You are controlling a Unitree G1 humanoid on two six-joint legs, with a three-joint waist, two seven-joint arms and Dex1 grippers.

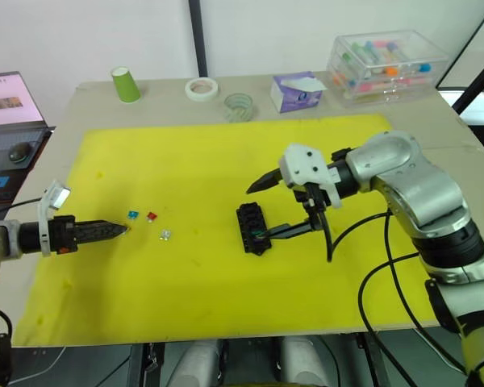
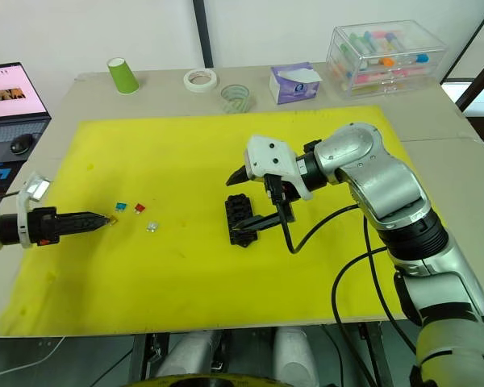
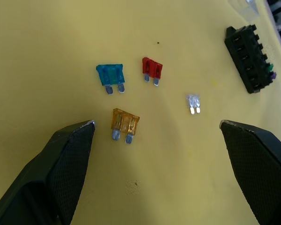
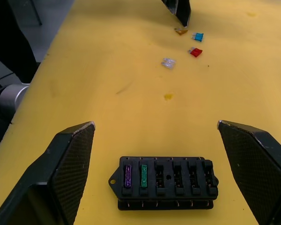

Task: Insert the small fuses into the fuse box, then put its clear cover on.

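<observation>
Four loose fuses: blue fuse (image 3: 110, 76), red fuse (image 3: 151, 69), amber fuse (image 3: 125, 123), clear fuse (image 3: 193, 102), at 9 o'clock of the fuse box (image 4: 166, 182).
Fuse box: purple and green fuses seated.
Left tool (image 3: 157, 140): wide, over amber fuse.
Right tool (image 4: 154, 136): wide, high over box.

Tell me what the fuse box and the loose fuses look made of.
Fuse box: matte black moulded plastic, by its dull ribbed slots. Loose fuses, such as the orange fuse: translucent coloured plastic bodies, light passing through, with two shiny blades, likely metal. The clear fuse looks like see-through plastic.
</observation>
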